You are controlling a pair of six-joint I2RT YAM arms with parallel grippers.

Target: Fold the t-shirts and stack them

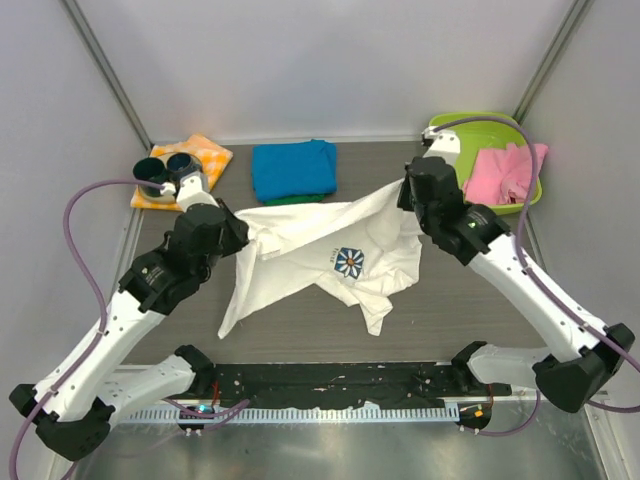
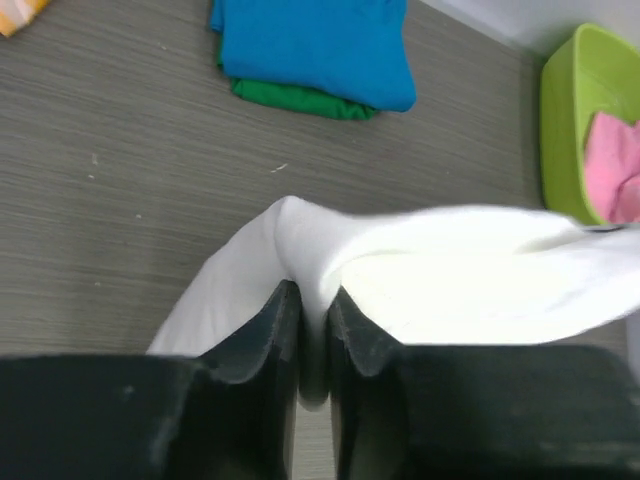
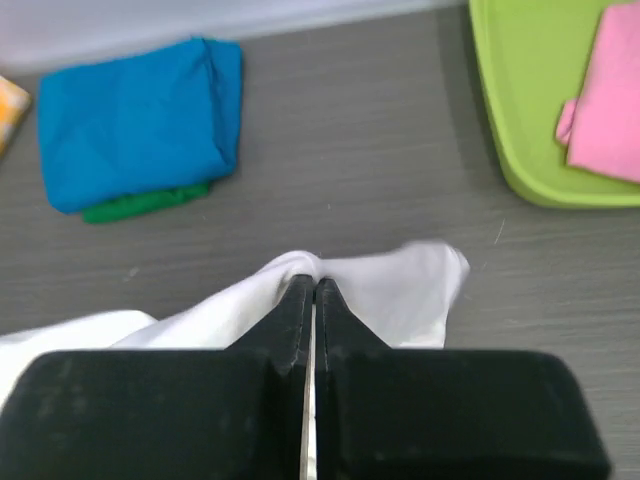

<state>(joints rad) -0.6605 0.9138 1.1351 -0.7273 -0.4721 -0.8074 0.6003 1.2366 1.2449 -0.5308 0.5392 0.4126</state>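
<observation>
At the far left corner of the table (image 1: 300, 335) I see an orange-and-white checked cloth (image 1: 205, 155). My left gripper (image 2: 312, 300) is over the left part of the table. Its fingers (image 2: 270, 330) are nearly together, with only a thin slot between them. A fold of the white t-shirt (image 1: 330, 250) is pinched in that slot. The fabric bulges up just past the tips and runs off to the right.

The white t-shirt is stretched between the two grippers, and its far edge is raised off the surface. The rest drapes down onto the middle of the table, with the blue daisy print (image 1: 349, 262) facing up. One loose end trails toward the near edge.

Behind it, against the far edge, the blue t-shirt (image 1: 293, 168) lies folded on top of the green t-shirt (image 1: 290, 199). Only a strip of the green one shows along its near side. Neither touches the white one.

My right gripper (image 3: 313, 290) has its fingers (image 3: 290, 320) pressed fully together. They clamp a ridge of the same white t-shirt, which spills out on both sides of the tips.

At the far right corner sits a green bin (image 1: 480, 120) with a pink cloth (image 1: 505, 170) in it.
</observation>
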